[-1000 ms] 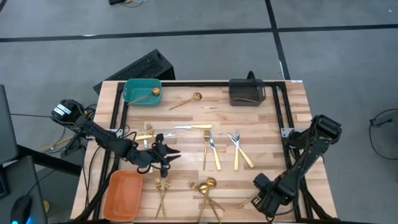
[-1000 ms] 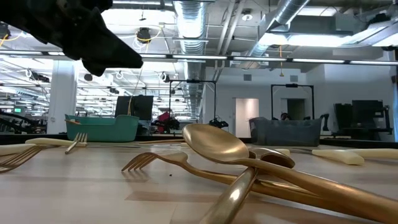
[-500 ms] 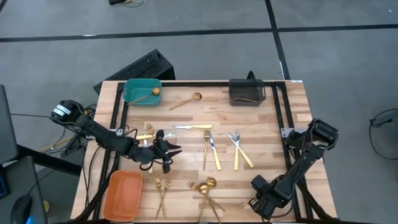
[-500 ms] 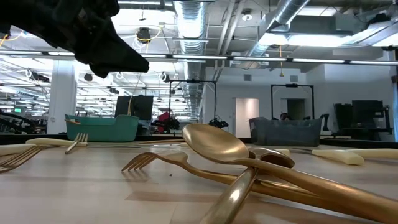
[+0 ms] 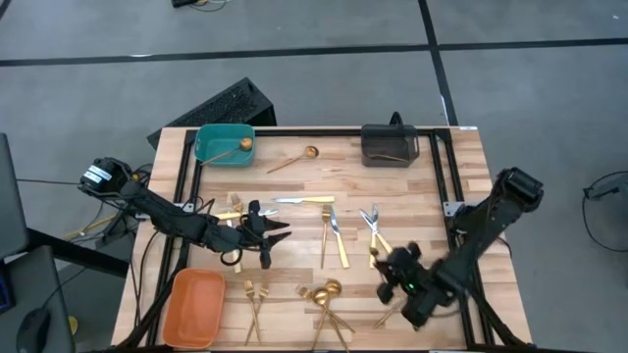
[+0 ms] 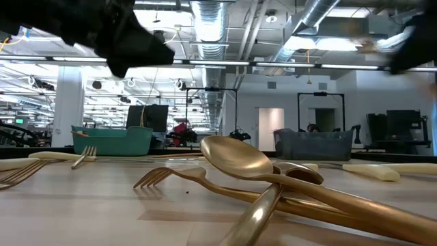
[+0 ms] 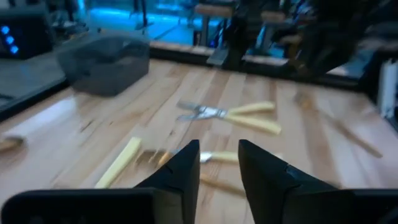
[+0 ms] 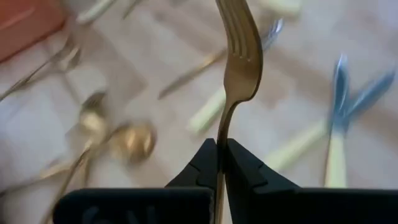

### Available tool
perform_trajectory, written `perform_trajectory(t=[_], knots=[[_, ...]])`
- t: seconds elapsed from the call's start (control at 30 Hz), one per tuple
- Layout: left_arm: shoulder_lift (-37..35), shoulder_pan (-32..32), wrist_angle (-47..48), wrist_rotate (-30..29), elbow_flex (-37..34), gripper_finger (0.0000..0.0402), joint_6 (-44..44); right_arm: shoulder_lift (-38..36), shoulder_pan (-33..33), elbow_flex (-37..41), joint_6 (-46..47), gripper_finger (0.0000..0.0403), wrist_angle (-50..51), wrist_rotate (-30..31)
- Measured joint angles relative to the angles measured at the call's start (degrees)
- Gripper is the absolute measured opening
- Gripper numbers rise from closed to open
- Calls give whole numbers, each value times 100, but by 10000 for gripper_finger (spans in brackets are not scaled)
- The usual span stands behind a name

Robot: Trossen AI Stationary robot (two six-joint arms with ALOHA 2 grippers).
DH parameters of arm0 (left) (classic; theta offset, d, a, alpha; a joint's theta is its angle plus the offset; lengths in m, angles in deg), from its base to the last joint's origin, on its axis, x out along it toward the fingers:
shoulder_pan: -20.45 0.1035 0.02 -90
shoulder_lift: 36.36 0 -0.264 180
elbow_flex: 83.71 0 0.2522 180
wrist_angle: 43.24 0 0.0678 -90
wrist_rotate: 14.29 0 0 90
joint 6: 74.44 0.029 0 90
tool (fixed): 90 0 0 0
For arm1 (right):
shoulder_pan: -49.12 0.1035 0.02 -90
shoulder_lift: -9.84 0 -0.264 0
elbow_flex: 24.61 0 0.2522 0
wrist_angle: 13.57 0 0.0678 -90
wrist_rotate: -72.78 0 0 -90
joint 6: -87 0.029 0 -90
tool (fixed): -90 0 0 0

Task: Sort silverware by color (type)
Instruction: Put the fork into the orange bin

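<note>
The silverware lies scattered across the wooden table [image 5: 412, 196], well short of sorted: most pieces are loose, and only a piece or two already sits in the teal bin [image 5: 224, 143] and the dark grey bin [image 5: 390, 146].

Your right gripper [image 8: 221, 163] is clamped tight on the thin handle of a gold fork [image 8: 239, 53], whose tines stand out ahead of the fingertips. It hangs over the near right part of the table, with the crossed knives [image 5: 378, 235] just beyond it and the gold spoons [image 5: 325, 291] off to its side.

Your left gripper [image 7: 217, 165] has its fingers parted with nothing between them; a pale-handled knife [image 7: 118, 163] lies just beside it.

Expect each piece to be light, stiff and slippery (polished metal, likely to pivot in a pinch). Take hold mid-handle, across the narrow width.
</note>
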Motion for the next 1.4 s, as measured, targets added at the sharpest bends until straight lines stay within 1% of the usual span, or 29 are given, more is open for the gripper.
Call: perform_trajectory(t=[0.07,0.13,0.2,0.23,0.3,0.37,0.4,0.47,0.5,0.57,0.67,0.77,0.87,0.97,1.1,1.17,1.27,1.33,1.4], knots=[[0,6,-239,125,0,117,192,-52,-418,161,-773,32,-460,288],[0,41,-352,172,0,133,345,-151,-864,325,-1713,32,-1196,476],[0,108,-377,193,0,150,374,-262,-1329,519,-2949,32,-2359,535],[0,134,-376,192,0,158,372,-312,-1549,605,-3648,32,-3065,444],[0,195,-410,252,0,172,374,-396,-1977,838,-5017,32,-4654,-121],[0,241,-485,408,0,181,468,-387,-2392,1028,-6148,32,-6249,-1058],[2,253,-550,511,0,183,521,-371,-2570,1107,-6533,32,-6876,-1508],[2,267,-695,660,0,184,567,-371,-2866,1223,-7127,32,-7657,-2193],[2,269,-761,688,0,184,573,-370,-2989,1242,-7355,32,-7858,-2432],[2,247,-917,756,0,185,575,-370,-3170,1255,-7661,32,-8030,-2635],[2,245,-1100,785,0,185,594,-363,-3271,1259,-8109,32,-8420,-3008],[16,297,-1324,787,8,185,772,-164,-3388,1203,-8259,32,-8897,-3423],[309,381,-1694,787,151,185,989,110,-3478,1059,-8354,32,-8974,-3849],[811,469,-1916,889,553,185,1268,320,-3556,813,-8365,32,-9024,-4025],[1160,480,-1524,864,973,181,1370,465,-3570,652,-8365,32,-8849,-4043],[1141,432,-1276,524,1045,169,1254,463,-3550,647,-8340,32,-8867,-4042],[1059,342,-1083,149,1122,133,1145,397,-3480,654,-8336,32,-8708,-3894],[1027,286,-1097,105,1144,96,1296,390,-3460,652,-8345,32,-8708,-3886],[949,201,-1115,208,1147,54,1490,388,-3451,652,-8340,32,-8748,-3884]])
